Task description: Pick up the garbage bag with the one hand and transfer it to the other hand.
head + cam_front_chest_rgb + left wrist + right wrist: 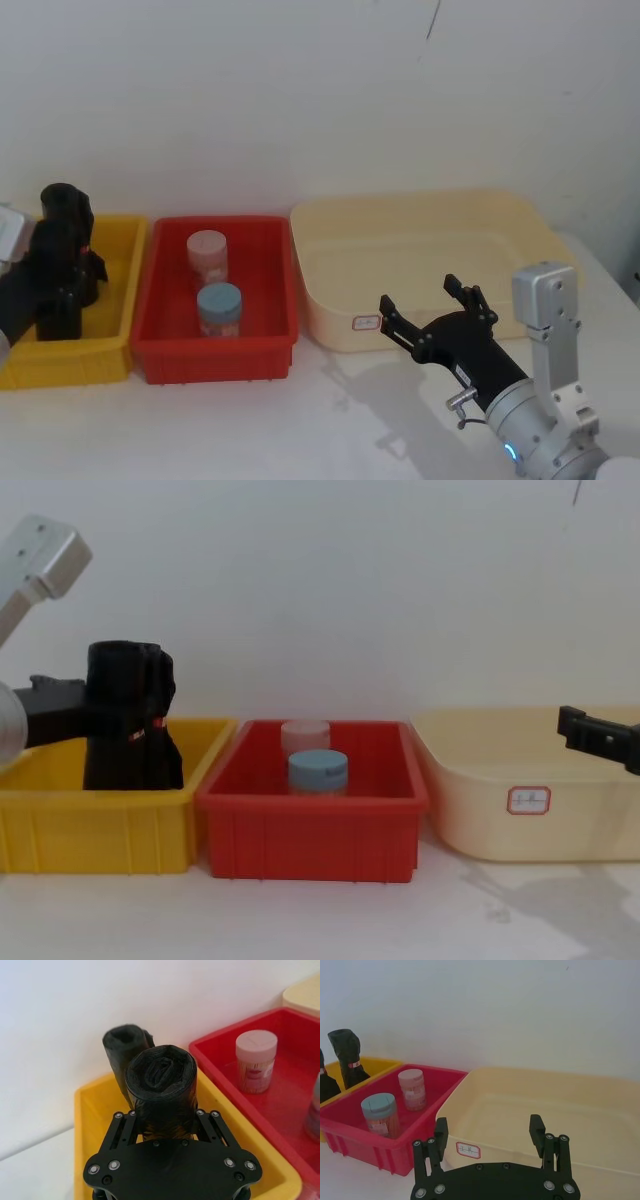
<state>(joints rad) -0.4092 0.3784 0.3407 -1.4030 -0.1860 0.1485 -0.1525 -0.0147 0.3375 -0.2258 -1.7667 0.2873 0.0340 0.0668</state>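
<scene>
Contact is made: the left gripper (165, 1115) is clamped on the sides of the garbage bag (160, 1077), a thick black roll standing upright in the yellow bin (100, 825). The right gripper (488, 1124) hangs wide open by the cream tub (480, 810), well apart to the right, so the handover likely means carrying the roll rightward over the red bin (310, 830).

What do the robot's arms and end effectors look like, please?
The left end effector and right end effector are black and long-fingered, with silver screw heads. The left arm and right arm are silver-grey; the right shows a blue glowing ring.
</scene>
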